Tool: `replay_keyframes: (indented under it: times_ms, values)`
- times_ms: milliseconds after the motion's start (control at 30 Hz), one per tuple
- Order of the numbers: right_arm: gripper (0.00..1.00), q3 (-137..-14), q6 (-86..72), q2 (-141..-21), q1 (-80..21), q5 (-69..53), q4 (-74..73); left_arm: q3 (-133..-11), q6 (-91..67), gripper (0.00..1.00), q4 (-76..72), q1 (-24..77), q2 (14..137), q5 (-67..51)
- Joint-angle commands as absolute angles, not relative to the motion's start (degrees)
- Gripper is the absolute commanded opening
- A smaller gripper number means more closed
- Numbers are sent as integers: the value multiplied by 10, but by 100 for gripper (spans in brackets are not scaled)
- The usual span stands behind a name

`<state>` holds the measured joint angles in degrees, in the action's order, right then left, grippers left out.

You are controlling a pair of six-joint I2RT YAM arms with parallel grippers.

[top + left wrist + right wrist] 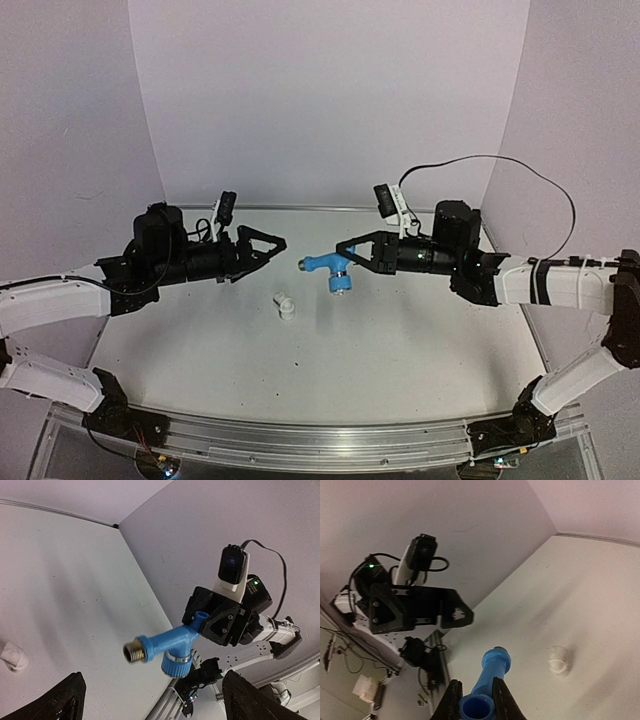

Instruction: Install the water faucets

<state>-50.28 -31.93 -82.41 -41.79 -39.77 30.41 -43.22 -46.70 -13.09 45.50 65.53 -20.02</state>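
My right gripper [346,253] is shut on the blue T-shaped faucet [328,268] and holds it above the white table [420,340]. The brass threaded end points left at my left gripper [277,244], which is open and empty a short gap away. In the left wrist view the faucet [167,642] hangs ahead between my spread fingers [70,700]. In the right wrist view my fingers [452,700] pinch the faucet [492,672] near its open round end. The small white fitting [286,307] lies on the table below the gap and also shows in both wrist views [12,656] [559,661].
White walls [330,100] enclose the table at the back and on both sides. An aluminium rail [300,435] runs along the near edge. A black cable [520,165] loops above the right arm.
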Motion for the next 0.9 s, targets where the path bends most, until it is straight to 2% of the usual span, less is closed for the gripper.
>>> replay_keyframes:
  times_ms: [0,267,500,533,633,733,767,833,867]
  values:
    - [0,-548,-458,-843,-423,-540,470,-447,-464,97,-261,460,686,-326]
    - [0,-548,-513,-874,-426,-552,590,-439,-471,89,-333,481,691,-394]
    - [0,-552,-522,-889,-428,-560,607,-439,-476,63,-345,483,690,-393]
    - [0,-551,-522,-889,-428,-559,608,-437,-474,57,-345,483,687,-389]
    - [0,-551,-530,-892,-428,-562,609,-428,-472,32,-345,483,678,-365]
    - [0,-545,-534,-899,-428,-566,608,-412,-465,17,-345,483,662,-335]
    - [5,-542,-537,-904,-428,-565,607,-407,-460,12,-344,483,657,-322]
    - [26,-548,-535,-917,-428,-560,569,-403,-440,1,-315,483,646,-290]
    - [35,-556,-529,-923,-428,-557,532,-404,-428,0,-298,483,641,-278]
